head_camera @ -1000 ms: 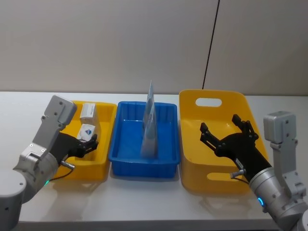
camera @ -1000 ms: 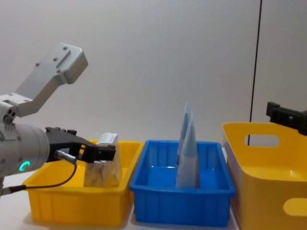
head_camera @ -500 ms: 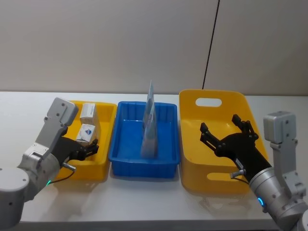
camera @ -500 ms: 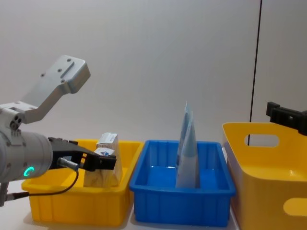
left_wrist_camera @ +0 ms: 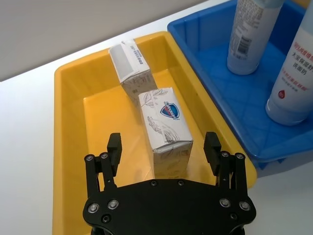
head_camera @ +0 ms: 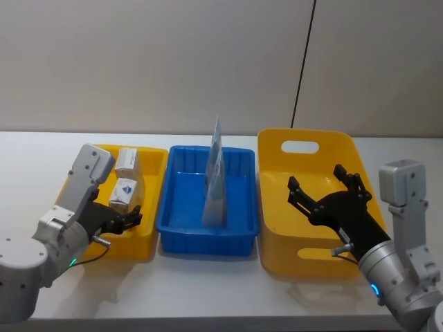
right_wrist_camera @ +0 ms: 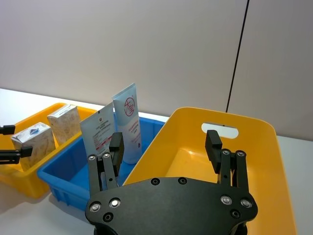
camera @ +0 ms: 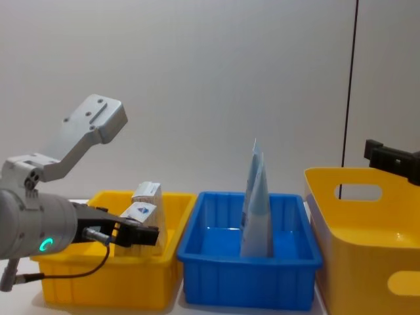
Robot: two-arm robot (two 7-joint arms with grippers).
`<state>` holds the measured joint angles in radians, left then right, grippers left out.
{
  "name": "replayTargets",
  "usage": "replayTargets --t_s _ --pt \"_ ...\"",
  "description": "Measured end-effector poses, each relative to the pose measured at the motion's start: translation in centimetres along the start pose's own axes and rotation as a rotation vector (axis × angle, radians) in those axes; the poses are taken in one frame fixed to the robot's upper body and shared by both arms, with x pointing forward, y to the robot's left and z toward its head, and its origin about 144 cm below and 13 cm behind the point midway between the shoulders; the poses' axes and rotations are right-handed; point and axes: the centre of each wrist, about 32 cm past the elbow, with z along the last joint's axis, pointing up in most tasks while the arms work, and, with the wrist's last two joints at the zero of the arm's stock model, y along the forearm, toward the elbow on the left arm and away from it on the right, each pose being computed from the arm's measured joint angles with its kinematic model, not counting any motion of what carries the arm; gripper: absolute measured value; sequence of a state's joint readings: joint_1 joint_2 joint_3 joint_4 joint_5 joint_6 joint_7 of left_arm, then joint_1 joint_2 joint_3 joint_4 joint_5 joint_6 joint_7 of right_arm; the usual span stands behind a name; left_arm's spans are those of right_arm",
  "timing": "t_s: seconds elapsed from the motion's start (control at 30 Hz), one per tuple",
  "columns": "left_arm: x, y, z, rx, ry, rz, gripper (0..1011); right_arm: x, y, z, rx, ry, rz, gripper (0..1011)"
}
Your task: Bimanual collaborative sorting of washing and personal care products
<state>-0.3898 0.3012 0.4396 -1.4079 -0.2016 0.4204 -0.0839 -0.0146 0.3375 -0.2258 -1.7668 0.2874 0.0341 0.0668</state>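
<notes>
A white cube pack with a blue logo (head_camera: 124,191) (left_wrist_camera: 165,127) lies in the left yellow tray (head_camera: 149,232), with a beige box (head_camera: 127,160) (left_wrist_camera: 129,66) behind it. My left gripper (head_camera: 126,220) (left_wrist_camera: 163,145) (camera: 141,234) hovers open at the tray's near end, just short of the cube pack and holding nothing. Two tubes stand in the blue tray (head_camera: 180,225): a pale blue tube (left_wrist_camera: 247,34) and a cream tube (left_wrist_camera: 298,73) (right_wrist_camera: 128,122). My right gripper (head_camera: 322,183) (right_wrist_camera: 164,141) hangs open and empty over the large yellow bin (head_camera: 273,228).
The three containers stand side by side on a white table (head_camera: 208,283), with little room between them. A wall rises close behind, and a dark seam (head_camera: 302,62) runs down it behind the bin. Bare table lies in front of the trays.
My left gripper has sunk lower, close to the cube pack, which stays in the tray. The right arm has not moved.
</notes>
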Motion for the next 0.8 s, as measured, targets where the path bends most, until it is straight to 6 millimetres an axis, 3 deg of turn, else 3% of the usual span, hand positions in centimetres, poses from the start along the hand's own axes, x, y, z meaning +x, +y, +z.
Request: replayTargets --t_s 0.8 --pt "0.5 -1.5 -0.3 0.004 0.003 0.019 1002 0.0 0.0 0.0 0.000 0.000 0.000 1002"
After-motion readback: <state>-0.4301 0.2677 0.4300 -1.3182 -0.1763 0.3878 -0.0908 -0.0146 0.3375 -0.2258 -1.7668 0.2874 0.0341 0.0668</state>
